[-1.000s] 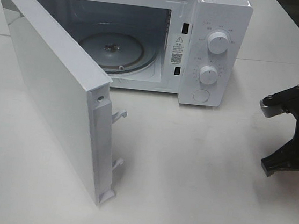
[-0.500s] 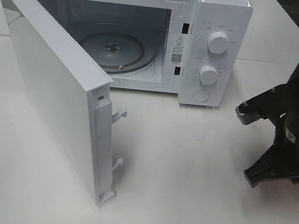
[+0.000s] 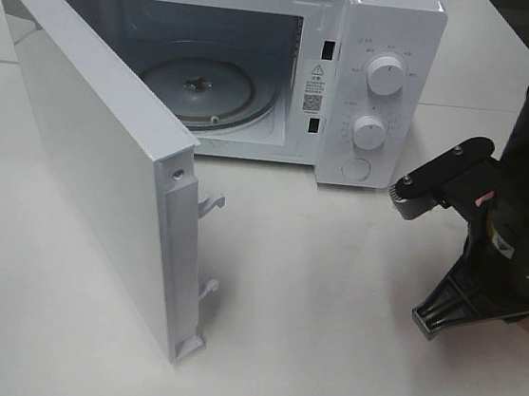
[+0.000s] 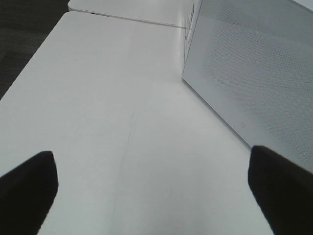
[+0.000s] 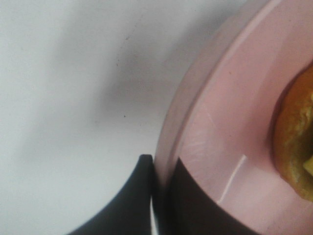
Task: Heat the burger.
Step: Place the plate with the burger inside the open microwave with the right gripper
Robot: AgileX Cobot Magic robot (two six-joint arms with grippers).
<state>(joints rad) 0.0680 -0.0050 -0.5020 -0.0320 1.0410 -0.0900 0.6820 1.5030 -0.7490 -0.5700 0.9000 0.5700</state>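
Note:
In the right wrist view, the edge of the burger [image 5: 296, 142] shows as a golden-brown bun on a round pink plate [image 5: 230, 127]. My right gripper [image 5: 159, 171] is shut on the plate's rim, one finger above it and one below. In the exterior high view, the right arm [image 3: 518, 236] hangs over the table to the right of the microwave [image 3: 389, 31] and hides the burger. My left gripper [image 4: 156, 196] is open over bare table, beside the microwave's perforated side wall [image 4: 254, 73].
The microwave door [image 3: 87, 159] stands swung wide open toward the front left, its latch hooks sticking out. Inside the cavity lies the bare glass turntable [image 3: 198, 85]. Two knobs [image 3: 386, 74] sit on the right panel. White table [image 3: 325, 339] stretches in front.
The right arm has moved left and further into view, closer to the microwave's control panel. The door and the left gripper have not moved.

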